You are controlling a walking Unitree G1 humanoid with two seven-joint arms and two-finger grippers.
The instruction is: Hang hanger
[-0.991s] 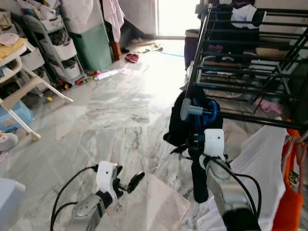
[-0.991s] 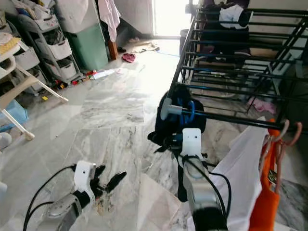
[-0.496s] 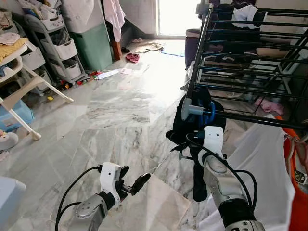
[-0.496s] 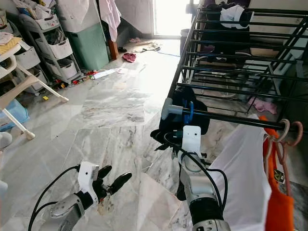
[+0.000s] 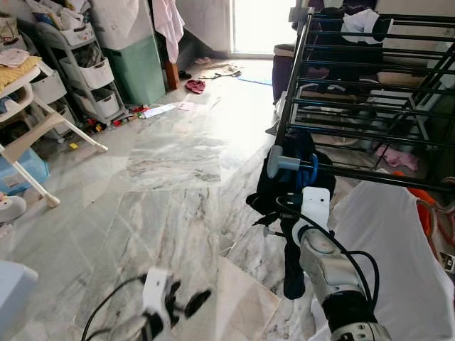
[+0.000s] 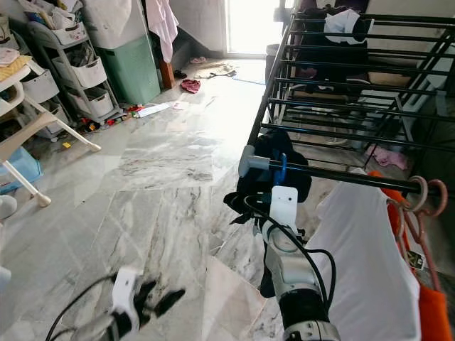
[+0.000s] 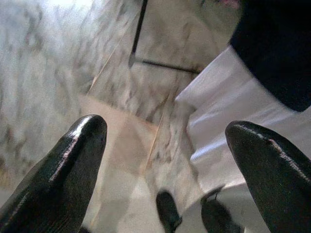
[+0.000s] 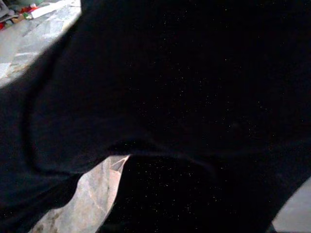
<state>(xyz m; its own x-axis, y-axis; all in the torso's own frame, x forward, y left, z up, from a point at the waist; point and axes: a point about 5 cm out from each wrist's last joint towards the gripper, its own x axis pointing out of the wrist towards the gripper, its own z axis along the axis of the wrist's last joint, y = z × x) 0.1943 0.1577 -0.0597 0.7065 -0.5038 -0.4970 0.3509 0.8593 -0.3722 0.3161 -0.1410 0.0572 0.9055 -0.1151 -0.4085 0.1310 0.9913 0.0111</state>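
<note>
A blue hanger [image 5: 311,169] hooks over the black front rail [image 5: 370,177] of the drying rack, near the rail's grey end cap [image 5: 275,162]. A black garment [image 5: 279,193] droops from it toward the floor. My right gripper [image 5: 298,226] is pressed against this garment just below the rail, behind its white wrist mount [image 5: 315,206]. The right wrist view shows dark cloth [image 8: 194,87] close up. My left gripper [image 5: 186,305] hangs low over the marble floor, open and holding nothing [image 7: 165,160].
A white garment [image 5: 387,263] and an orange one [image 6: 430,312] hang on the same rail to the right. The black drying rack [image 5: 355,92] fills the right side. A shelf trolley [image 5: 85,71], green bin [image 5: 138,67] and white chair legs [image 5: 43,135] line the left wall.
My left arm has dropped lower and drawn back toward me. The white garment now covers more of the orange one. My right arm stays at the black garment.
</note>
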